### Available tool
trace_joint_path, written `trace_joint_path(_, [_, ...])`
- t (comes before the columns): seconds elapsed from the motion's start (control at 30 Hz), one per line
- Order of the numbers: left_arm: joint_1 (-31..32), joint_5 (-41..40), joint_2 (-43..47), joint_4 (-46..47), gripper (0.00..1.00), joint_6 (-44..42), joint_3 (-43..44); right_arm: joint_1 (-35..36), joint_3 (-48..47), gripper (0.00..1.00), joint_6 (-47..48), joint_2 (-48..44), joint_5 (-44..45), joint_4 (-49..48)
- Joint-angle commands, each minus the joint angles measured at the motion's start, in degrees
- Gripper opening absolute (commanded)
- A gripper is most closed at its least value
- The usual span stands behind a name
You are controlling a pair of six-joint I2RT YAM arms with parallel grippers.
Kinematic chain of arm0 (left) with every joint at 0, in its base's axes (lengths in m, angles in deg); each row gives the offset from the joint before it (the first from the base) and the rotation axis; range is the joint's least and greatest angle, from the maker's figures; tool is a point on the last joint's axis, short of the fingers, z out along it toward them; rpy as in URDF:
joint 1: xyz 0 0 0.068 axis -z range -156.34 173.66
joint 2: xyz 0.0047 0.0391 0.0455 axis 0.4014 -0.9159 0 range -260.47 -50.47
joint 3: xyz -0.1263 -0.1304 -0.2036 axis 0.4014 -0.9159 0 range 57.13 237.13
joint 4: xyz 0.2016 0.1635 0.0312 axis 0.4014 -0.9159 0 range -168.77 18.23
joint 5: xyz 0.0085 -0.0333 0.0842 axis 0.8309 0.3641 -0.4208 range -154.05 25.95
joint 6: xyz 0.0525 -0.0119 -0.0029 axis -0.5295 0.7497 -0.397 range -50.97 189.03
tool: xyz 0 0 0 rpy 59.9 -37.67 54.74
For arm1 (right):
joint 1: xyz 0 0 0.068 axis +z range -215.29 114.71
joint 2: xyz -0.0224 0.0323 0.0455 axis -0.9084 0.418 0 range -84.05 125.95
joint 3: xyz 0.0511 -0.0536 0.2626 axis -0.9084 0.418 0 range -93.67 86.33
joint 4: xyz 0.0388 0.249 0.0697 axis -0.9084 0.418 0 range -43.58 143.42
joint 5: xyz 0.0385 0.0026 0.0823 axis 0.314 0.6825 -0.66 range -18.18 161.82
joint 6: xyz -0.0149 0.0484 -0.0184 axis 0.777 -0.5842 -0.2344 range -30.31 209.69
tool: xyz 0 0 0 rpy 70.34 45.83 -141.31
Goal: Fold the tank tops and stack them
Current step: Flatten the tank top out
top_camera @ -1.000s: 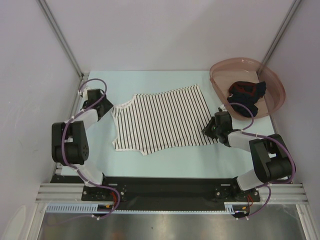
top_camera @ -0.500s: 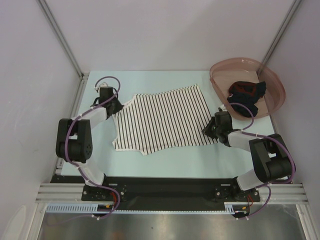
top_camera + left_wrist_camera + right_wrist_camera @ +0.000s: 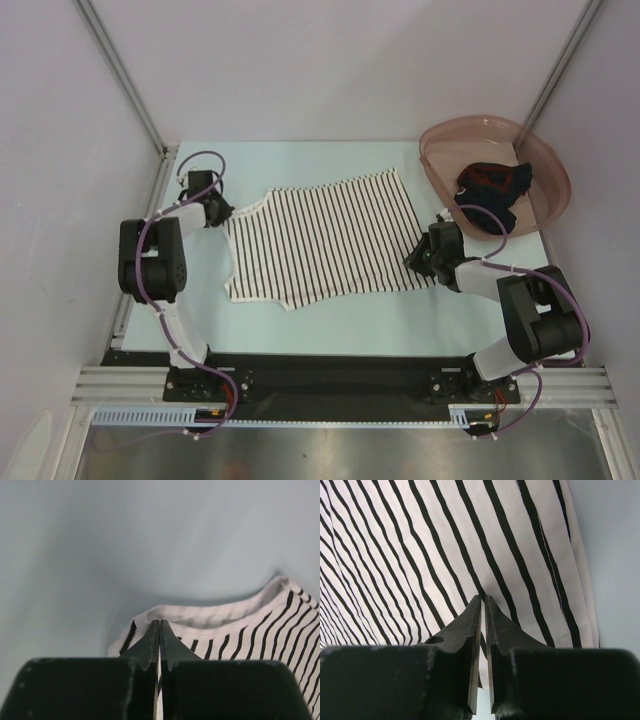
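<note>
- White cloth with thin black stripes: the striped tank top (image 3: 320,235) lies spread flat near the middle of the pale blue table (image 3: 330,325). Its straps point to the left side and its hem to the right. No fold shows in it.
- Left gripper (image 3: 226,211): it sits low at the far-left strap of the striped top. In the left wrist view its two black fingers (image 3: 145,645) meet at the tips on the rolled white edge of the strap. A sliver of striped cloth shows between them, but the pincer is shut over the cloth, without gripping it.
- Right gripper (image 3: 413,262): it sits low at the near-right corner of the hem. In the right wrist view its fingers (image 3: 465,625) stand almost together, with only a hairline slit between them. The tips press on the striped cloth just inside the hem edge, without pinching it.
- Dark tank top (image 3: 490,190): navy-black with red parts, it lies bunched in a heap inside the pink translucent basin (image 3: 437,168). The basin stands at the far-right corner of the table, and a dark fold reaches its near rim.
- The two tops lie well apart, with the basin wall between them.
- Purple cables (image 3: 200,160) loop along both arms.
</note>
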Motion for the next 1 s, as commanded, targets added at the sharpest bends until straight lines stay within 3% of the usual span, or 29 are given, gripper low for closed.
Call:
trace_joint_path(0.0, [-2.63,-0.41,-1.59,-1.41,0.00,1.88,4.51,-0.19,-1.15,0.12,0.23,1.06,0.28,1.06])
trace_joint_path(0.27, [-5.27,4.52,-3.54,0.51,0.01,3.30,4.78,-0.19,-1.24,0.12,0.23,0.89,0.28,1.24])
trace_joint_path(0.53, [-3.43,0.66,11.48,1.14,0.08,1.28,-4.70,-0.28,0.34,0.19,0.76,-3.41,0.98,0.89])
trace_joint_path(0.7, [0.00,-2.42,23.17,-1.85,0.23,-0.75,-10.68,-0.28,0.78,0.21,0.85,-7.89,2.30,3.33])
trace_joint_path(0.77, [1.31,-2.34,27.64,-3.34,0.24,-1.10,-12.09,-0.37,0.43,0.22,0.85,-10.88,3.00,4.92])
trace_joint_path(0.97, [14.82,-3.82,39.06,-6.69,0.25,-0.40,-19.90,-0.98,1.39,0.32,0.67,-20.89,7.92,15.46])
